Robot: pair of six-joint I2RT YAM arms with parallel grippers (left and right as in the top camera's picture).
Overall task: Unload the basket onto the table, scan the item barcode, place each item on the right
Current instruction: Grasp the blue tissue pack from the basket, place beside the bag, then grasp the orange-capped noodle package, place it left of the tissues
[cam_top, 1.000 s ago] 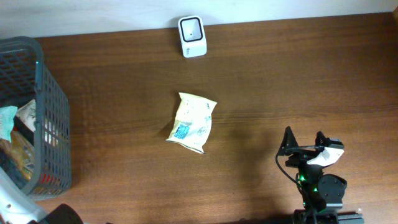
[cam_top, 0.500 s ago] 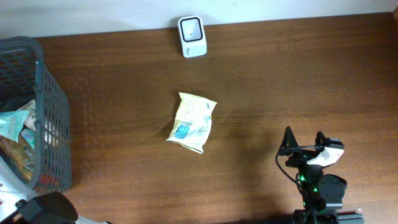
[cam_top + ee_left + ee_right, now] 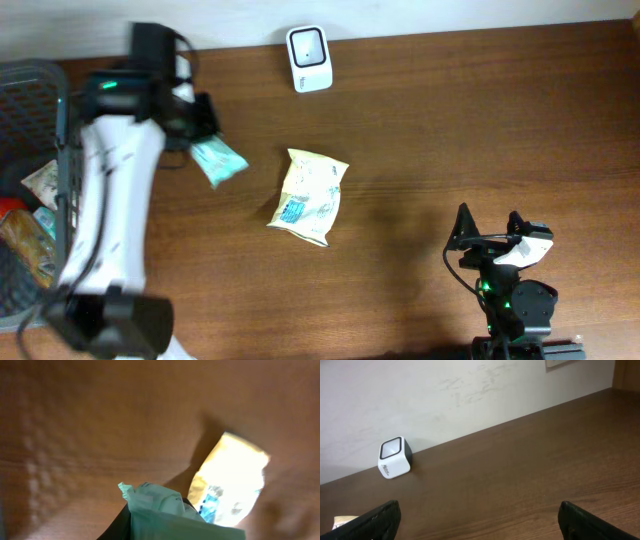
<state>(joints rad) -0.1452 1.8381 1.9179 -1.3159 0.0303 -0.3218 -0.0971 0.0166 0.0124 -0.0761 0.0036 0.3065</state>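
My left gripper (image 3: 200, 135) is shut on a pale teal snack packet (image 3: 219, 161), holding it above the table left of centre. In the left wrist view the teal packet (image 3: 172, 516) fills the bottom between the jaws and hides most of the fingers. A yellow packet (image 3: 308, 195) with a blue label lies flat mid-table, to the right of the held one; the left wrist view shows this yellow packet (image 3: 231, 481) too. The white cube scanner (image 3: 308, 58) stands at the table's far edge and appears as a scanner (image 3: 395, 457) by the wall. My right gripper (image 3: 490, 234) rests open and empty at the front right.
A dark grey mesh basket (image 3: 88, 180) with several more packets stands at the left edge, partly behind my left arm (image 3: 110, 210). A white wall (image 3: 470, 395) runs along the table's far edge.
My left arm has swung out from the basket side and over the table, carrying the teal packet that lay in the basket earlier. The right arm and yellow packet have not moved.
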